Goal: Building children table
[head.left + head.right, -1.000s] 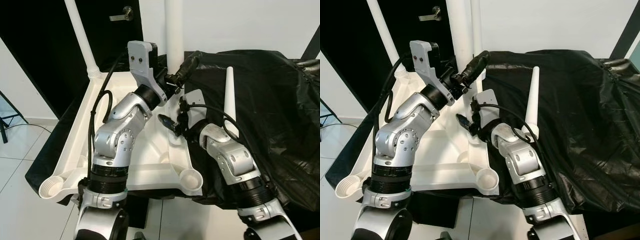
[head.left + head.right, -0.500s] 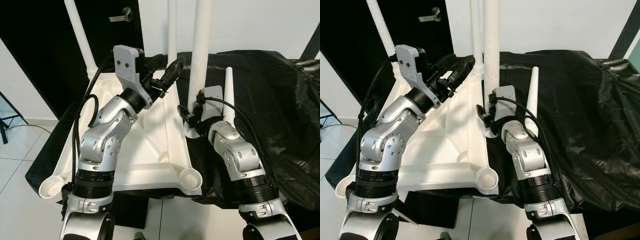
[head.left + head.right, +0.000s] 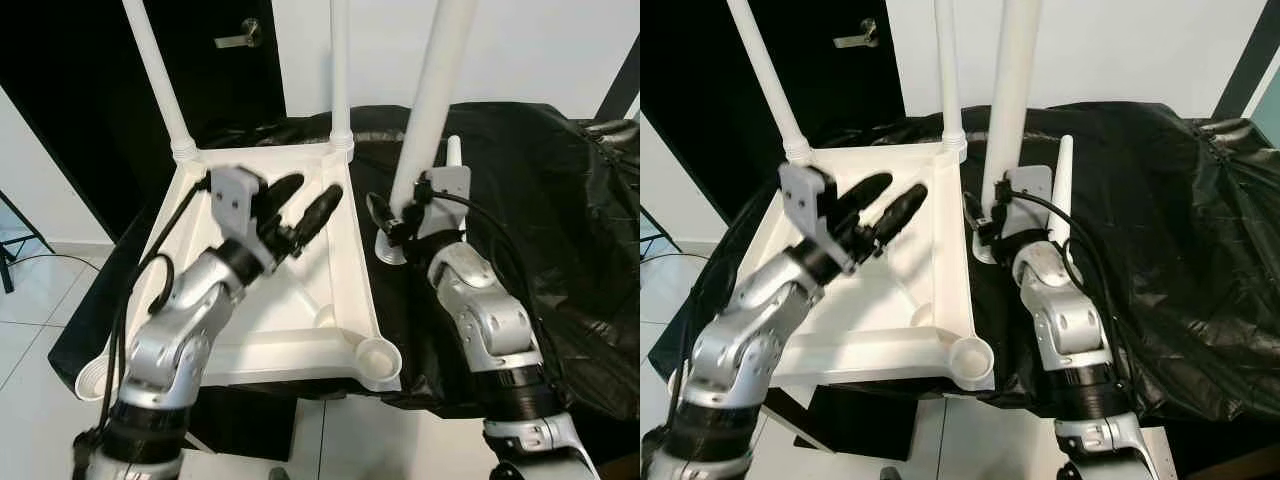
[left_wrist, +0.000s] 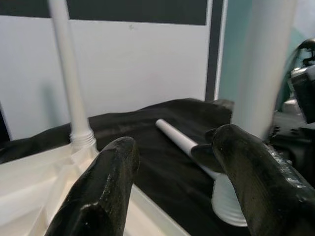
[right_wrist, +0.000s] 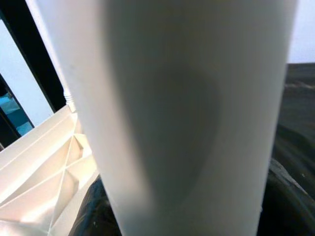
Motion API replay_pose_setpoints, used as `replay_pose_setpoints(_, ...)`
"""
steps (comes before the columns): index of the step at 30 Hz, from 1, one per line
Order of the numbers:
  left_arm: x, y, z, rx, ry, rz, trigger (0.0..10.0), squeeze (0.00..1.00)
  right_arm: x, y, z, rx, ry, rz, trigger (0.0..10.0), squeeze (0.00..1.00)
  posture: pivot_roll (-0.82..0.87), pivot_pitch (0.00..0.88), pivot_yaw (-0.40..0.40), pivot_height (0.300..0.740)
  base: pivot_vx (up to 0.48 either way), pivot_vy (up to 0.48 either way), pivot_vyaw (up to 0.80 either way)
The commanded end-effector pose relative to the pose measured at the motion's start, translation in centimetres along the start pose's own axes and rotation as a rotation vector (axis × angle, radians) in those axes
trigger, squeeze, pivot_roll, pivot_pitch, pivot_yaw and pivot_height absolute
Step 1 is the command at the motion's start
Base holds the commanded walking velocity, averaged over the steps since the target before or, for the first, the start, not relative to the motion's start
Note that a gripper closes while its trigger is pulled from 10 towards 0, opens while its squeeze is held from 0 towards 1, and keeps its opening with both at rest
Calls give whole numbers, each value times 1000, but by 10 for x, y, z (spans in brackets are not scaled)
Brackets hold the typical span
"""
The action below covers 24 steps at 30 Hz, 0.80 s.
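The right gripper (image 3: 392, 222) is clenched on a white table leg (image 3: 432, 98), holding it upright just beside the upturned white tabletop (image 3: 300, 300) on the black cloth (image 3: 540, 200). The left gripper (image 3: 305, 207) hovers over the tabletop, fingers (image 4: 106, 191) spread and holding nothing.

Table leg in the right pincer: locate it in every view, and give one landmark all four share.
Left eye view: table leg, right of centre, slanting up from the right pincer.
Right eye view: leg, centre, reaching the top edge.
Left wrist view: leg, wide blurred column.
Right wrist view: leg, close up, across the middle.
Shared landmark: upturned white tabletop.
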<state>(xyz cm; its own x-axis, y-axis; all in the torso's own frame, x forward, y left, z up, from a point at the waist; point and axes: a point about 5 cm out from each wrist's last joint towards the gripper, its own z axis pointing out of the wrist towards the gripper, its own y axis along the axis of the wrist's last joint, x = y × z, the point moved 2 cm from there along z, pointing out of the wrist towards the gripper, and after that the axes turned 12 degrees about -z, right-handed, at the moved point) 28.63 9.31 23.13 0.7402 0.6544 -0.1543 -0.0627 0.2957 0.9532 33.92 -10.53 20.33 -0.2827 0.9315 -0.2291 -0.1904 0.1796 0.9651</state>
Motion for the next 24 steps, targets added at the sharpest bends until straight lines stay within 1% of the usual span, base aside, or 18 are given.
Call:
replay_pose_setpoints(1,-27,-4,-6,78,-363,23,10000,0,2,2,-2,-17,11,3,10000,0,-60,0,57,740,0,0,0)
replay_pose_setpoints(3,-27,-11,-16,125,-384,19,10000,0,-3,-2,-6,-8,-12,-10,10000,0,-66,0,56,740,0,0,0)
replay_pose_setpoints(4,-27,-11,-16,125,-384,19,10000,0,-3,-2,-6,-8,-12,-10,10000,0,-66,0,56,740,0,0,0)
replay_pose_setpoints(5,-27,-12,-19,141,-388,14,10000,0,-5,-3,-8,-5,-20,-15,10000,0,-66,0,56,740,0,0,0)
replay_pose_setpoints(7,-25,-16,-26,171,-395,42,10000,0,-12,-8,-12,8,-48,-30,10000,0,-53,0,44,740,0,0,0)
replay_pose_setpoints(8,-25,-16,-26,171,-395,42,10000,0,-12,-8,-12,8,-48,-30,10000,0,-53,0,44,740,0,0,0)
replay_pose_setpoints(9,-25,-17,-29,186,-394,59,10000,0,-15,-10,-14,18,-60,-38,10000,0,-50,0,39,740,0,0,0)
replay_pose_setpoints(10,-25,-20,-34,210,-401,77,10000,0,-18,-11,-15,26,-68,-47,10000,0,-46,0,31,740,0,0,0)
replay_pose_setpoints(11,-25,-20,-34,210,-401,77,10000,0,-18,-11,-15,26,-68,-47,10000,0,-46,0,31,740,0,0,0)
replay_pose_setpoints(12,-25,-24,-40,240,-408,90,10000,0,-22,-12,-16,33,-74,-60,10000,0,-43,0,27,740,0,0,0)
replay_pose_setpoints(13,-25,-24,-40,240,-408,90,10000,0,-22,-12,-16,33,-74,-60,10000,0,-43,0,27,740,0,0,0)
replay_pose_setpoints(16,-27,-34,-58,322,-425,99,10000,0,-35,-13,-17,44,-84,-97,10000,0,-36,0,14,740,0,0,0)
replay_pose_setpoints(18,-27,-37,-66,361,-433,102,10000,0,-40,-12,-16,45,-88,-108,10000,0,-28,0,10,740,0,0,0)
replay_pose_setpoints(19,-27,-37,-66,361,-433,102,10000,0,-40,-12,-16,45,-88,-108,10000,0,-28,0,10,740,0,0,0)
replay_pose_setpoints(21,-27,-43,-77,416,-439,113,10000,0,-43,-10,-15,39,-84,-121,10000,0,-22,0,6,740,0,0,0)
replay_pose_setpoints(22,-27,-43,-77,416,-439,113,10000,0,-43,-10,-15,39,-84,-121,10000,0,-22,0,6,740,0,0,0)
replay_pose_setpoints(24,-25,-50,-86,474,-438,128,10000,0,-44,-9,-14,35,-83,-131,10000,0,-15,0,4,740,0,0,0)
